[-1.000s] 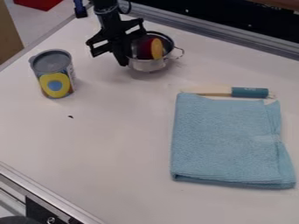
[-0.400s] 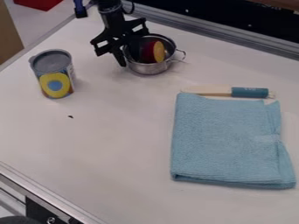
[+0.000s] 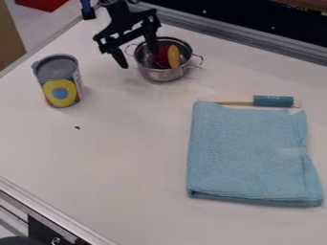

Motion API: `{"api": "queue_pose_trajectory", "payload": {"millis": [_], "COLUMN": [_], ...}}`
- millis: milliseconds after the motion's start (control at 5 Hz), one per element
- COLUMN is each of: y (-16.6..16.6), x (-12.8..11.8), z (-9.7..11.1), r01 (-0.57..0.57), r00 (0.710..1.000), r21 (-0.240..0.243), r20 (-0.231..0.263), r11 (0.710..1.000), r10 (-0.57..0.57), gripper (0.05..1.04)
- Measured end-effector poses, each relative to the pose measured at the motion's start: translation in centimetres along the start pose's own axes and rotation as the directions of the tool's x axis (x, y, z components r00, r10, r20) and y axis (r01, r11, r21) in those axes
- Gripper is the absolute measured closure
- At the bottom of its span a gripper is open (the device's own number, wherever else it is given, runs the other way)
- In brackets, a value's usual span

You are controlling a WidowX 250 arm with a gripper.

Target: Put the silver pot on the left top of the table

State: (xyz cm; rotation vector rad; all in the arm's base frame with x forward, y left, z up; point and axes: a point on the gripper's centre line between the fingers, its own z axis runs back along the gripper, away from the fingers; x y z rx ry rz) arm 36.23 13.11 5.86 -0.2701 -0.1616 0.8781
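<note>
"Standing at the left is a can (image 3: 57,81), upright, grey on top, with a yellow patch and a blue spot on its side. What comes next?"

"A small dark speck (image 3: 77,128) on the white table (image 3: 115,167), lower down and a little right of the can. Then, near the top, the black gripper (image 3: 137,58), coming in from the upper edge."

"Is it apart or together?"

"Apart. One finger hangs outside the pot (image 3: 163,74), on its left; the other hangs over the opening. I can't tell whether either touches the metal."

"And the pot itself?"

"Upright on the table, left of the middle and towards the far edge, right of the can and a bit higher up. It's silver, with a wire handle on each side."

"Anything in it?"

"Yes, a dark red thing with a yellow-orange face (image 3: 173,56), turned to the right."

"Farther right?"

"A tool (image 3: 273,101) lying flat, its pale end to the left and its teal handle to the right. Below that is a light blue cloth (image 3: 249,153), folded, its upper edge right by the tool."

"Touching it?"

"Very close, at least. Whether the cloth covers part of the tool, I can't tell."
</note>
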Motion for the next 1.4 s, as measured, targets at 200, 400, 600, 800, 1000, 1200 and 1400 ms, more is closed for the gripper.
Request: {"api": "queue_pose_trajectory", "payload": {"millis": [200,400,600,800,1000,1200,1400], "y": [1.3,2.1,2.0,1.9,1.1,-1.5,-4.9], "x": [-0.8,-2.6,-5.3,-7.5,-9.2,-10.9,-12.6], "z": [2.9,4.5,3.9,2.8,2.1,0.9,0.6], "r01": [0.082,0.256,0.418,0.556,0.637,0.623,0.634], "r00": [0.997,0.966,0.903,0.83,0.771,0.78,0.77], "r21": [-0.089,-0.15,-0.148,-0.03,0.014,0.021,0.028], "r20": [0.001,0.001,-0.045,-0.037,-0.001,0.054,0.07], "r11": [0.993,0.955,0.897,0.831,0.771,0.782,0.773], "r10": [-0.082,-0.258,-0.428,-0.556,-0.637,-0.623,-0.634], "gripper": [0.085,0.085,0.085,0.085,0.085,0.085,0.085]}}
